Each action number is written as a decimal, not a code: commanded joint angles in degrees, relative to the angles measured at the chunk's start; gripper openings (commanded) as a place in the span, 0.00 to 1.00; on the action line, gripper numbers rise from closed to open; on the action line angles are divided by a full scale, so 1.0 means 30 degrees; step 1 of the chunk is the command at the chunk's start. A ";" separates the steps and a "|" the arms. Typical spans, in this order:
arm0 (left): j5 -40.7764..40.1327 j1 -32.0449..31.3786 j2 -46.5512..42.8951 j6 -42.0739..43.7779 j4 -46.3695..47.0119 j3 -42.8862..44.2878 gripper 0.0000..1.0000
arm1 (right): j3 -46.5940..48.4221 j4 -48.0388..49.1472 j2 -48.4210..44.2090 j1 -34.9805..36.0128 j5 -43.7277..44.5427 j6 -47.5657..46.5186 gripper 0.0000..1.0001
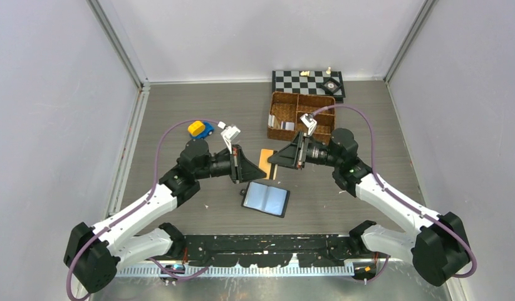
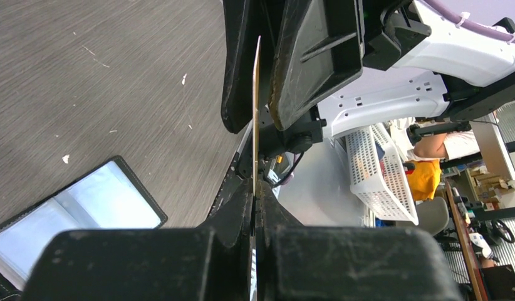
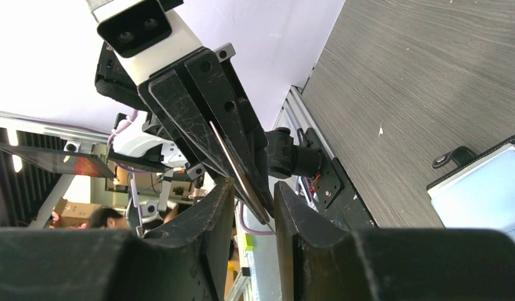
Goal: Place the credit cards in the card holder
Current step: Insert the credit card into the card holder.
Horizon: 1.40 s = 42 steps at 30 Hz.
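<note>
Left wrist view: my left claw (image 2: 256, 191) is sitting right under the lens, fingers pressed fully together on the near edge of the tan-orange card (image 2: 255, 113). The card is standing edge-on and running straight away from the pinch. My right claw (image 2: 258, 125) is reaching in from the opposite side, with one finger on each side of the card's far end. Its jaws are standing parted and not clamping.

Right wrist view is showing the same. The card is slanting through the gap between my right fingers (image 3: 205, 238), with space on both sides.

From above: both claws are meeting nose to nose at mid-table, the card (image 1: 265, 161) held up between them. It is hanging just behind the card holder (image 1: 265, 198) and is not touching it. The holder is lying open and flat, pale bluish sleeves facing up, with its snap tab (image 3: 452, 157) sticking out at one side.

Farther out on the grey table (image 1: 180, 113):
- A brown wicker basket (image 1: 272, 116) is sitting behind my right claw. What look like a few pale cards (image 1: 278, 121) are lying in its left compartment.
- A chessboard (image 1: 308, 81) with a few pieces is sitting against the back wall.
- A yellow-and-blue toy car (image 1: 200, 129) is sitting behind my left arm.
</note>
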 commanded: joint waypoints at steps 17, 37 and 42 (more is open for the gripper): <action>-0.3535 0.0031 0.0046 0.1767 -0.4225 0.0575 0.42 | -0.2338 -0.0797 -0.0430 0.0112 0.1667 0.0355 0.01; -0.7845 0.0082 0.5461 0.3832 -0.9310 0.0056 0.70 | -0.3307 -0.4399 0.5708 0.1903 0.4717 -0.2242 0.01; -0.7864 0.0080 0.6681 0.4035 -0.9114 0.0101 0.64 | -0.2918 -0.3723 0.7386 0.1917 0.3977 -0.2951 0.01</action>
